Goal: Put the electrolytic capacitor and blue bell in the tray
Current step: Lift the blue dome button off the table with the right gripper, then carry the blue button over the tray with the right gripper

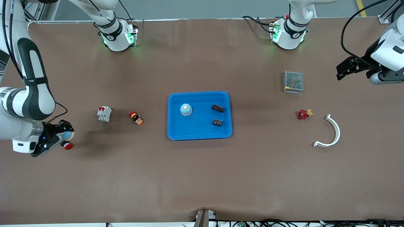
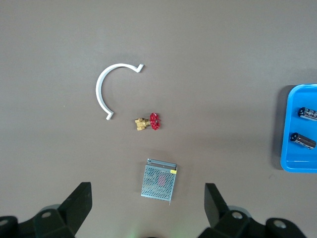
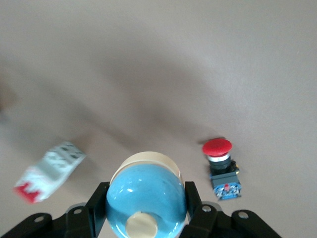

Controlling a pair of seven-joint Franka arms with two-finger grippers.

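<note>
The bright-blue tray (image 1: 176, 132) lies mid-table. In it are a blue bell (image 1: 186, 109), a dark cylindrical electrolytic capacitor (image 1: 217, 108) and a second small dark part (image 1: 217, 122). My right gripper (image 1: 64, 135) hangs low over the right arm's end of the table, shut on another blue bell (image 3: 146, 198) with a cream base and knob. Its fingers (image 3: 98, 198) press the dome's sides. My left gripper (image 1: 342, 71) waits open and holds nothing, high over the left arm's end. The left wrist view catches the tray (image 2: 297, 163) and both dark parts (image 2: 308, 113).
A red push button (image 1: 68, 145) sits just under the right gripper. A white circuit breaker (image 1: 104, 113) and a red-and-orange part (image 1: 136, 118) lie between it and the tray. A mesh box (image 1: 293, 81), red valve (image 1: 303, 114) and white curved clip (image 1: 331, 132) lie toward the left arm's end.
</note>
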